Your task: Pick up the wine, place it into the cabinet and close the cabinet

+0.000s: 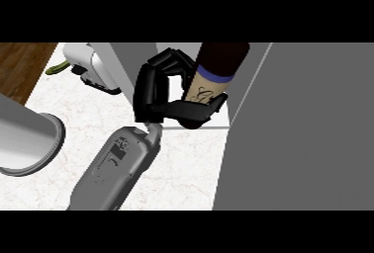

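One wine bottle [213, 74] | upright, slightly tilted | left hand [169, 94] curled round it

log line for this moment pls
phase: placing | left robot hand: curled round wine bottle | bottle: at cabinet opening | cabinet door: open | right robot hand: out of view

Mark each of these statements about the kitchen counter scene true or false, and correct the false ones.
1. The robot hand is curled round the wine bottle. True.
2. The wine bottle lies flat on the wooden floor. False: it is held up at the cabinet opening, above the marble counter.
3. The bottle has a blue band below its dark neck. True.
4. Both hands are holding the bottle. False: only one black hand shows on it.
5. A grey cylinder stands at the view's left edge. True.
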